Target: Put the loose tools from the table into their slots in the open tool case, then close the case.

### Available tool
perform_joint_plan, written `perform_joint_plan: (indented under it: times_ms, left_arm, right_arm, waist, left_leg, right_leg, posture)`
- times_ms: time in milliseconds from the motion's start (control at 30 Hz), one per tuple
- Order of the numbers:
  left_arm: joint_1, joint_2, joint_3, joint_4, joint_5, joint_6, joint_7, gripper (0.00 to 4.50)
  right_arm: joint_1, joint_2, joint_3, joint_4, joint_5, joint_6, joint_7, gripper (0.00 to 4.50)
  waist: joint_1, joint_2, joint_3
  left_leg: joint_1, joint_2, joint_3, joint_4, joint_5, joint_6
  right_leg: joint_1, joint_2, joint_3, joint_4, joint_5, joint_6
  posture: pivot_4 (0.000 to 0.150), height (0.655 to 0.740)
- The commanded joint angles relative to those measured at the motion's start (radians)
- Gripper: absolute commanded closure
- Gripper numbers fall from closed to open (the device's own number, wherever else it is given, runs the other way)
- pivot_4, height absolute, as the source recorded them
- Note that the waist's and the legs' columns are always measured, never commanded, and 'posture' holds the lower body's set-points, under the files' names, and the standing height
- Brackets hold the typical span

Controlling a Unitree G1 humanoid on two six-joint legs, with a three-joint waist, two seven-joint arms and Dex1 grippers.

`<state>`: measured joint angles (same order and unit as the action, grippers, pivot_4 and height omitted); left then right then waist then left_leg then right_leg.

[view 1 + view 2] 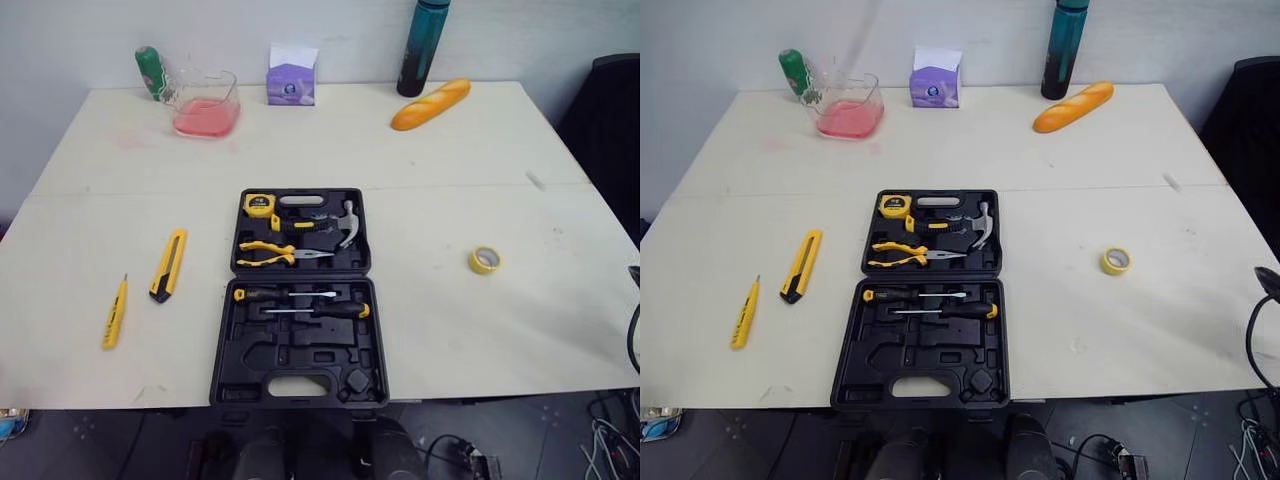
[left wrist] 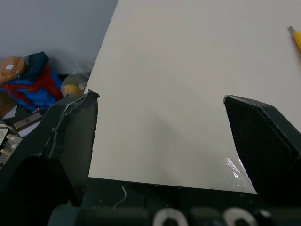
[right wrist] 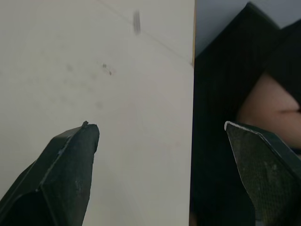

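The teal bottle (image 1: pixel 422 50) at 1 o'clock on the table (image 1: pixel 480 250) loses its top to the picture's edge. The print on the purple box (image 1: pixel 291 83) at 12 o'clock is too small to read. The left wrist view cuts off a yellow tool (image 2: pixel 297 42), leaving only its tip.

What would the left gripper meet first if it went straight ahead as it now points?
Probably the bare table, near its edge; the open left gripper aims at it. The yellow screwdriver lies off that line. Depth unclear.
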<state>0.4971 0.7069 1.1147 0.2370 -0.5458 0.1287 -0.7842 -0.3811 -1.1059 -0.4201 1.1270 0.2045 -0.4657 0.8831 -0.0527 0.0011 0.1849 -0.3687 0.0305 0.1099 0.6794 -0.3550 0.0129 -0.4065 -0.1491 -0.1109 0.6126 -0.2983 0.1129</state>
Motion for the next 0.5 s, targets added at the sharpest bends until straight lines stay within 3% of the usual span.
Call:
perform_joint_plan:
  times_ms: [33, 267, 500]
  left_arm:
    - [0.006, 0.002, 0.0, -0.091, -0.04, 0.054, 0.024, 0.0]
    - [0.005, -0.005, -0.042, -0.232, -0.079, 0.198, 0.07, 0.0]
    - [-0.004, 0.021, -0.083, -0.368, -0.106, 0.351, 0.113, 0.0]
  right_arm:
    - [-0.038, 0.007, 0.002, -0.038, 0.019, -0.006, 0.037, 0.06]
    - [-0.13, 0.07, 0.038, -0.121, 0.048, 0.055, 0.161, 0.06]
    - [-0.151, 0.174, 0.089, -0.389, 0.118, 0.188, 0.267, 0.06]
  waist:
    - [-0.004, 0.0, 0.0]
    - [-0.006, 0.0, 0.0]
    - [-0.001, 0.0, 0.0]
  left_leg:
    - [0.0, 0.0, 0.0, 0.0, 0.0, 0.0]
    - [0.001, 0.001, 0.005, 0.0, 0.002, 0.003]
    - [0.0, 0.0, 0.005, 0.001, 0.002, 0.004]
  right_leg:
    - [0.0, 0.0, 0.0, 0.0, 0.001, 0.0]
    - [-0.003, 0.001, 0.004, 0.002, 0.001, 0.0]
    - [-0.003, 0.001, 0.005, 0.004, 0.001, 0.0]
  posture:
    - [0.15, 0.74]
    - [0.15, 0.74]
    - [0.15, 0.74]
